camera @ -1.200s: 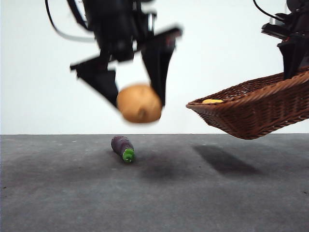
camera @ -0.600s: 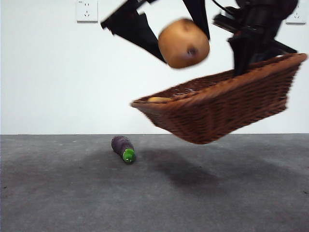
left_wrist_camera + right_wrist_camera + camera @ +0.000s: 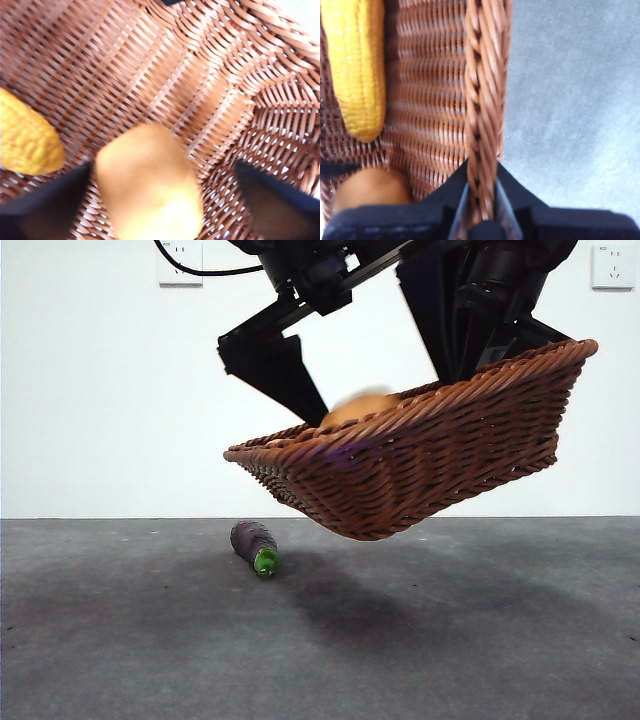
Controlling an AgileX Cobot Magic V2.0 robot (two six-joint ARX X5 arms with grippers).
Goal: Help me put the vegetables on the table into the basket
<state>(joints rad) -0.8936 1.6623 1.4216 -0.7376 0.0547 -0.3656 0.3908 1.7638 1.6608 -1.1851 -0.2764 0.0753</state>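
The wicker basket (image 3: 420, 470) hangs tilted above the table (image 3: 470, 640). My right gripper (image 3: 482, 200) is shut on its braided rim (image 3: 482, 100); in the front view it (image 3: 480, 355) stands behind the basket's high side. My left gripper (image 3: 375, 390) is open over the basket, jaws wide apart. The tan potato (image 3: 150, 185) is blurred between the jaws, touching neither, low against the basket's weave (image 3: 175, 65); it shows above the rim (image 3: 360, 405). The yellow corn (image 3: 27, 135) lies in the basket (image 3: 360, 65). The dark purple vegetable (image 3: 254, 545) lies on the table.
The basket's shadow (image 3: 350, 600) falls on the table beside the purple vegetable. Two wall sockets (image 3: 180, 260) (image 3: 612, 265) are on the white wall behind. Bare grey table (image 3: 570, 100) shows past the basket's rim.
The basket has moved left and risen a little. My left gripper carried the potato up and right over the basket, came down, and its jaws have let go of the potato.
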